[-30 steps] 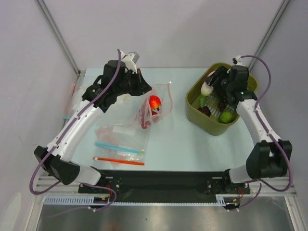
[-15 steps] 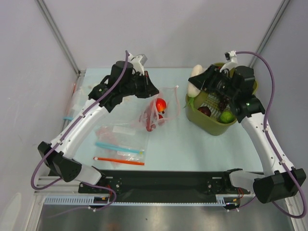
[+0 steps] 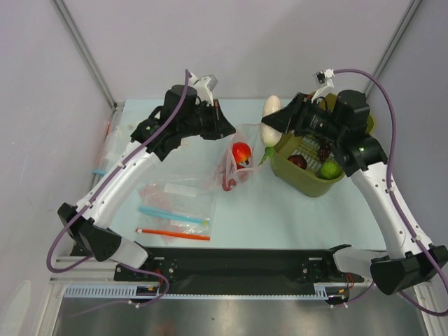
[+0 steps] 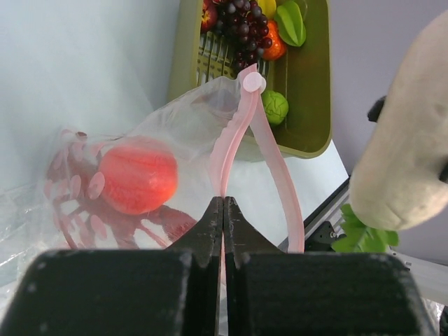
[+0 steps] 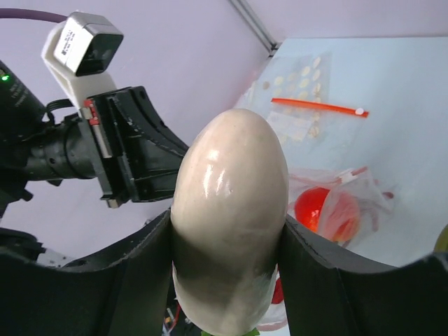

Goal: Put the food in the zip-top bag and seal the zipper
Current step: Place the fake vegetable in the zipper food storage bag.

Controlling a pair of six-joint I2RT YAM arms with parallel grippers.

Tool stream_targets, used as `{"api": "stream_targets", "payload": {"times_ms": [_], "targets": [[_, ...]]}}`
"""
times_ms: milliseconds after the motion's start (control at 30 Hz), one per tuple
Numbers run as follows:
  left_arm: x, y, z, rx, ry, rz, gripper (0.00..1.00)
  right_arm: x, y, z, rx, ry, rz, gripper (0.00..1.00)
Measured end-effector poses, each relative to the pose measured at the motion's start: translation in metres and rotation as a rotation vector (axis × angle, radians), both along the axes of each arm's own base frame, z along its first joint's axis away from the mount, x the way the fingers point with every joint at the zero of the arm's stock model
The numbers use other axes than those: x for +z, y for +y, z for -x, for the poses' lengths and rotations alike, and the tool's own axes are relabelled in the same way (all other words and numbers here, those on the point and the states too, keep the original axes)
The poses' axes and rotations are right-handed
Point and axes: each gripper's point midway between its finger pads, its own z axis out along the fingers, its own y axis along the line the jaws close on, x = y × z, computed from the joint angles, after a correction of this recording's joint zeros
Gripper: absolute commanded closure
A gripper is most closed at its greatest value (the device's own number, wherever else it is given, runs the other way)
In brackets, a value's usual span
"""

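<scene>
The left arm's jaws are pressed together on the pale pink zipper point(image 4: 241, 122), holding up one lip of the zip-top bag point(image 3: 245, 136). The tomato point(image 3: 241, 152) and red lobster point(image 3: 229, 180) lie inside. The right arm's jaws clamp the white radish point(image 3: 270, 110) (green top hanging down) in the air just beside the bag's mouth, at the left rim of the olive basket point(image 3: 308, 180) on the pale surface point(image 3: 280, 210).

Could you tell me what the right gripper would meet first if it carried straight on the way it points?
Probably the left gripper, pinching the zipper of the zip-top bag; the held radish leads. The bag's mouth seems off that line; depth is unclear.
</scene>
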Motion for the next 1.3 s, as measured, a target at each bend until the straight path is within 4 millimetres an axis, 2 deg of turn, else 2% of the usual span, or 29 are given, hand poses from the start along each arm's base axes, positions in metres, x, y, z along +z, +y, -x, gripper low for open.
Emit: {"api": "stream_targets", "payload": {"times_ms": [167, 433, 567, 667, 800, 967, 1167, 1233, 1267, 1300], "targets": [[-0.001, 0.0, 0.002, -0.005, 0.006, -0.002, 1.0, 0.002, 0.004, 0.014, 0.042, 0.087, -0.014, 0.84], [-0.002, -0.006, 0.008, -0.028, 0.01, -0.001, 0.99, -0.017, 0.019, 0.042, 0.125, 0.328, -0.08, 0.87], [-0.002, -0.008, 0.01, -0.042, 0.014, 0.003, 1.0, -0.026, 0.034, 0.055, 0.18, 0.448, -0.102, 0.88], [-0.002, -0.009, 0.011, -0.049, 0.014, 0.001, 1.0, -0.041, 0.047, 0.062, 0.208, 0.548, -0.089, 0.88], [-0.003, -0.009, 0.012, -0.055, 0.013, -0.005, 1.0, -0.058, 0.056, 0.065, 0.209, 0.668, -0.077, 0.86], [-0.003, -0.009, 0.013, -0.06, 0.007, -0.009, 1.0, -0.061, 0.058, 0.067, 0.196, 0.728, -0.1, 0.86], [-0.003, -0.01, 0.014, -0.066, 0.004, -0.012, 1.0, -0.076, 0.059, 0.069, 0.168, 0.803, -0.099, 0.86], [-0.003, -0.011, 0.015, -0.071, 0.0, -0.013, 1.0, -0.081, 0.059, 0.069, 0.154, 0.83, -0.103, 0.83], [-0.002, -0.011, 0.016, -0.074, -0.001, -0.012, 1.0, -0.084, 0.059, 0.068, 0.145, 0.847, -0.108, 0.74], [-0.002, -0.012, 0.017, -0.078, -0.003, -0.011, 1.0, -0.085, 0.06, 0.068, 0.141, 0.857, -0.112, 0.71]]}}
